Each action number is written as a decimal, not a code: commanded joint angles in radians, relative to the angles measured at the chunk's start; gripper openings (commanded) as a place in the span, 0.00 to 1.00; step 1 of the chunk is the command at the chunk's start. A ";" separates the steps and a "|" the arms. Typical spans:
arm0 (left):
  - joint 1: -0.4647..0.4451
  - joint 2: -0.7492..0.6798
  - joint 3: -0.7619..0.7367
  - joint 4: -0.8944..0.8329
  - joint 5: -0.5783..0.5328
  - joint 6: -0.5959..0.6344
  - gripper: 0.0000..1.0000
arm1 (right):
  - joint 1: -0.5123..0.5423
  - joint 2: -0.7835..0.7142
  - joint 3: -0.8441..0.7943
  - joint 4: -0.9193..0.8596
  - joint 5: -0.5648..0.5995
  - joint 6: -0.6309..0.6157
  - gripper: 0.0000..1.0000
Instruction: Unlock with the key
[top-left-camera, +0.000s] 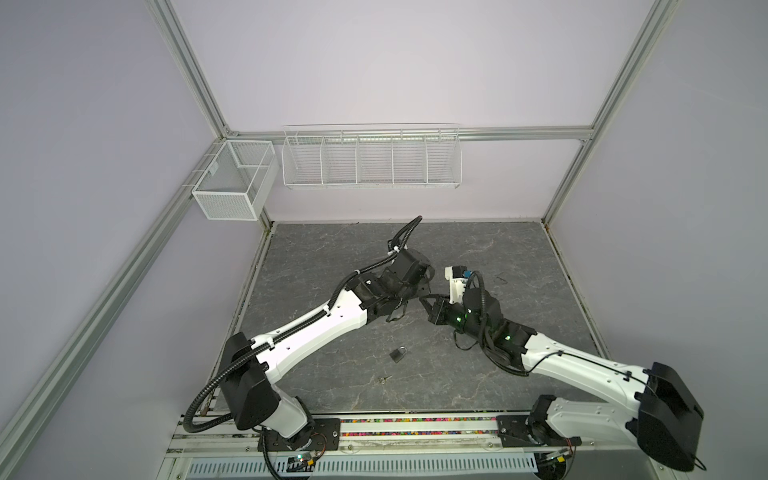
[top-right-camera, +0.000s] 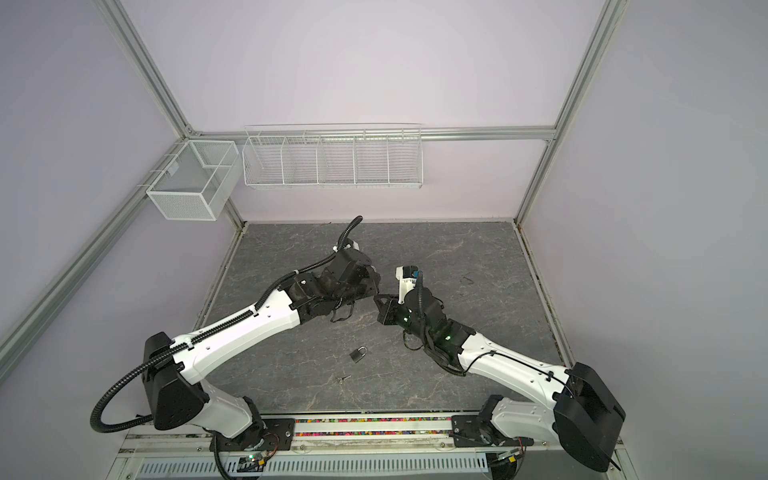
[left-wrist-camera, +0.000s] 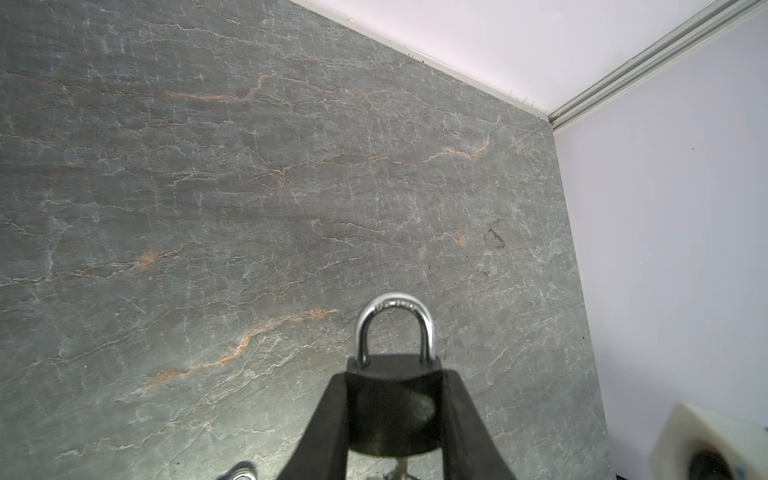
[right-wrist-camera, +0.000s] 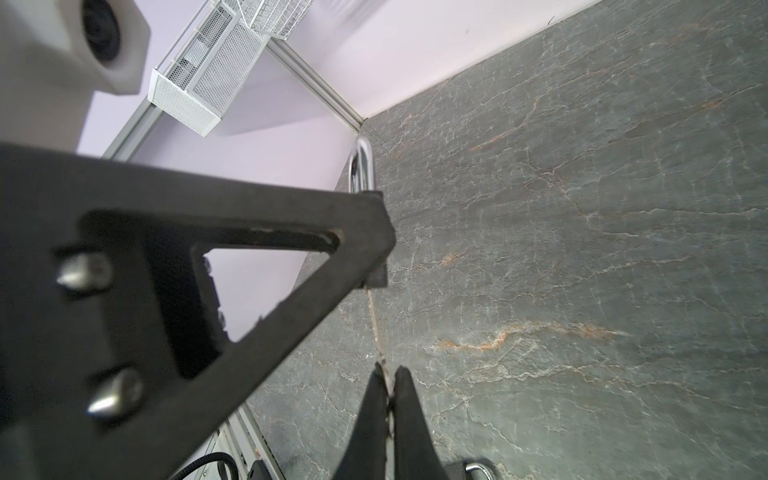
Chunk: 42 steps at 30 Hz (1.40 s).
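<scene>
Two padlocks, two keys. The left fingers (left-wrist-camera: 332, 415) clamp one padlock (left-wrist-camera: 395, 411) above the desk (left-wrist-camera: 208, 208); the right fingers (right-wrist-camera: 405, 407) pinch one key (right-wrist-camera: 379, 332) at its underside. The other padlock (top-left-camera: 398, 354) and other key (top-left-camera: 384, 379) lie on the desk.

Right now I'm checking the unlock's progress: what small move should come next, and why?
Probably rotate the right end effector to turn the key, with the left end effector holding the padlock steady. The key's blade appears to reach the padlock's underside, and the shackle sits closed in the body.
</scene>
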<state>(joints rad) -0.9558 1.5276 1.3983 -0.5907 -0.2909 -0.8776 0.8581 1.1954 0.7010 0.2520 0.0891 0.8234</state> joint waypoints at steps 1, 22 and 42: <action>-0.003 -0.009 -0.003 0.014 -0.007 0.013 0.00 | -0.006 -0.003 0.026 0.026 -0.004 0.026 0.07; -0.005 0.016 0.007 0.011 -0.017 0.017 0.00 | -0.012 0.041 0.064 0.050 -0.035 0.023 0.07; -0.040 -0.021 -0.015 -0.048 -0.107 0.038 0.00 | -0.075 -0.013 0.088 0.041 -0.159 0.063 0.07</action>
<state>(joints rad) -0.9825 1.5265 1.3983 -0.5831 -0.3935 -0.8513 0.7933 1.2198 0.7441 0.2417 -0.0536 0.8646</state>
